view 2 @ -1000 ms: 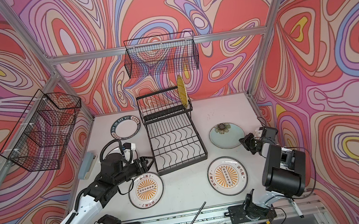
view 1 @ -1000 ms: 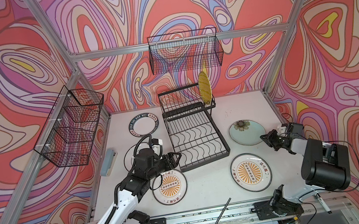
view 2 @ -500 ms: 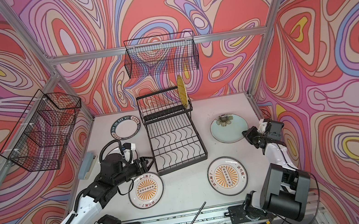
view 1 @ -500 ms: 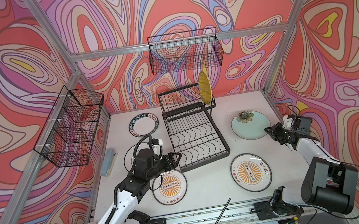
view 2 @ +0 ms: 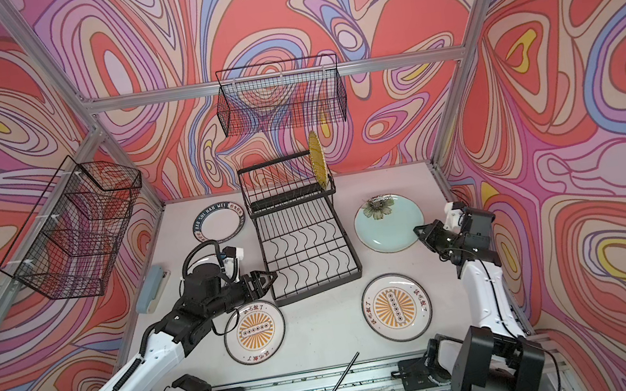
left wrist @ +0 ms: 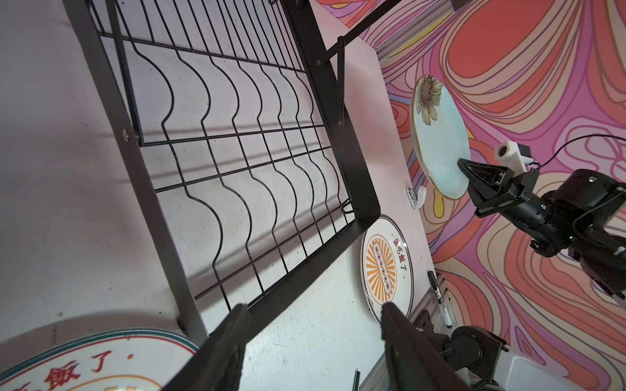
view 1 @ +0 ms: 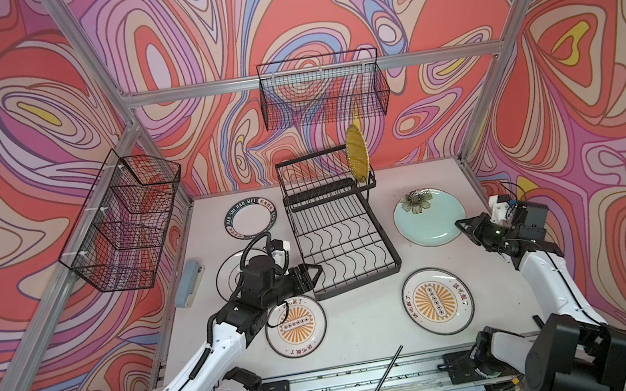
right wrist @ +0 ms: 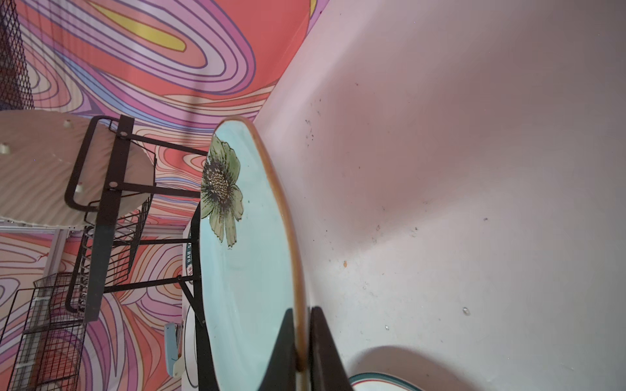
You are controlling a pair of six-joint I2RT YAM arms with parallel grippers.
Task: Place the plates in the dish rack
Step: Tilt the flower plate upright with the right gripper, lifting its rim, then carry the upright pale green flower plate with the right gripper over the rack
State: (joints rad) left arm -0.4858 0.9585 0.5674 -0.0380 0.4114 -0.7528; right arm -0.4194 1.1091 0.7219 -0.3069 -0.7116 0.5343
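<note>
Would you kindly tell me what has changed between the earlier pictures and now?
The right gripper, shut throughout on the rim of the pale green plate, has carried it higher and a little farther back. The left gripper stays open beside the near corner of the dish rack. The yellow plate in the rack and the other plates have not moved.

The yellow plate (view 1: 356, 153) blocks one end of the dish rack (view 1: 358, 282); remaining slots stand free
</note>
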